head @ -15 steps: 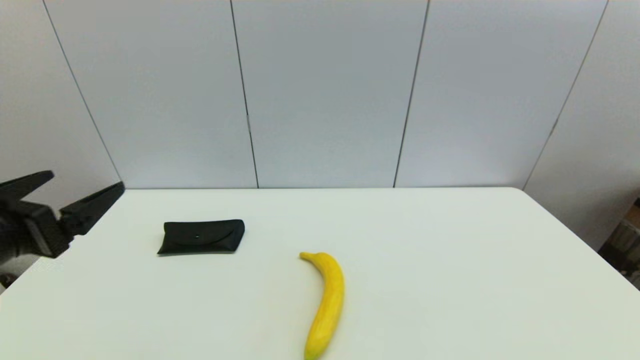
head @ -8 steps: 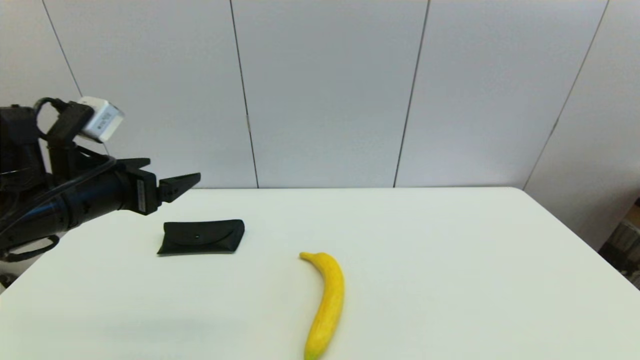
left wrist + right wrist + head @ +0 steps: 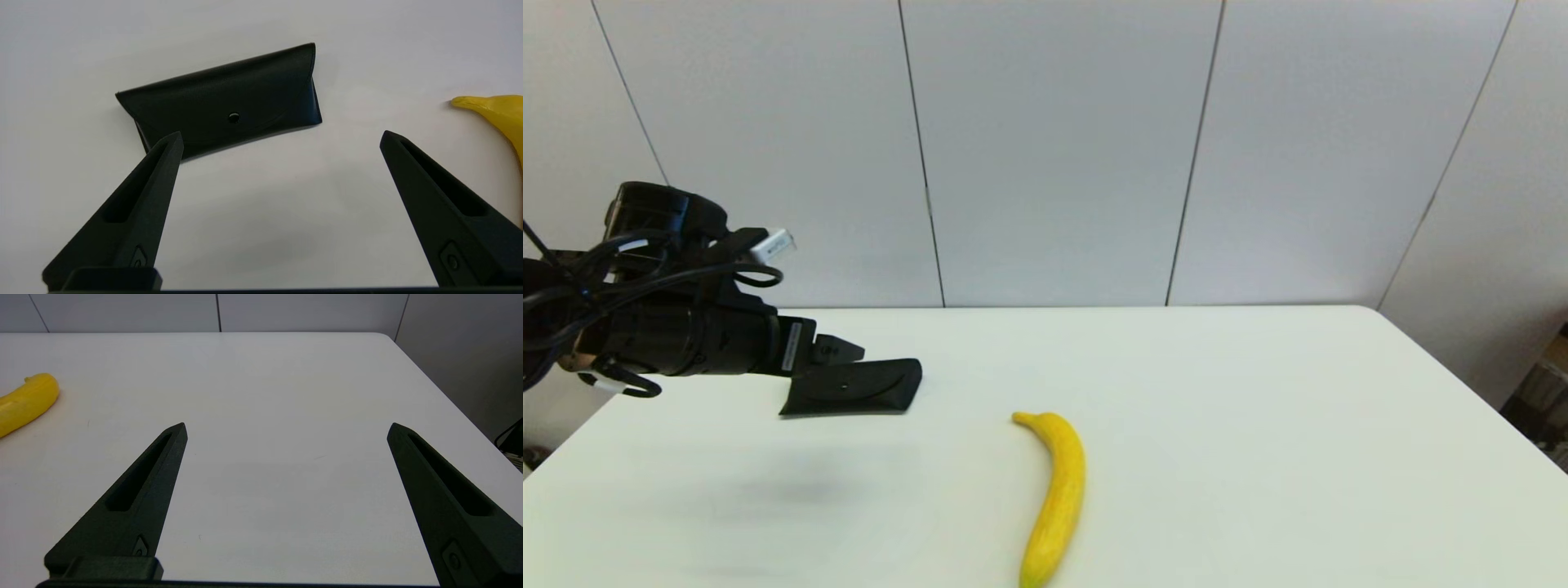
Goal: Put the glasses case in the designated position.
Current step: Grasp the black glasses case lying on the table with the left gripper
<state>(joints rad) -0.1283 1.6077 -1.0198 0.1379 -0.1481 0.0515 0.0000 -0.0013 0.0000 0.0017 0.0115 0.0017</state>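
Nothing is grasped yet: our left pincer point(image 3: 280, 139), spread wide, hovers by the glasses case point(image 3: 854, 390) lying flat on the surface point(image 3: 1258, 457) near the banana point(image 3: 1055, 498); pickup and placement remain.

A white table point(image 3: 1258, 425) with a smooth matte top and rounded far corners fills the lower part of the head view. Its surface is plain and unmarked, apart from faint specks seen in the right wrist view. Behind it stands a wall of pale grey panels point(image 3: 1054, 147), flat and undecorated, divided by thin dark vertical seams point(image 3: 923, 163). The panels meet the table's far edge directly. The side panels angle inward, enclosing the table on three sides. Lighting is even and diffuse, casting only soft shadows on the tabletop. Past the table's right edge, a dim gap point(image 3: 1543, 392) shows indistinct clutter at floor level.
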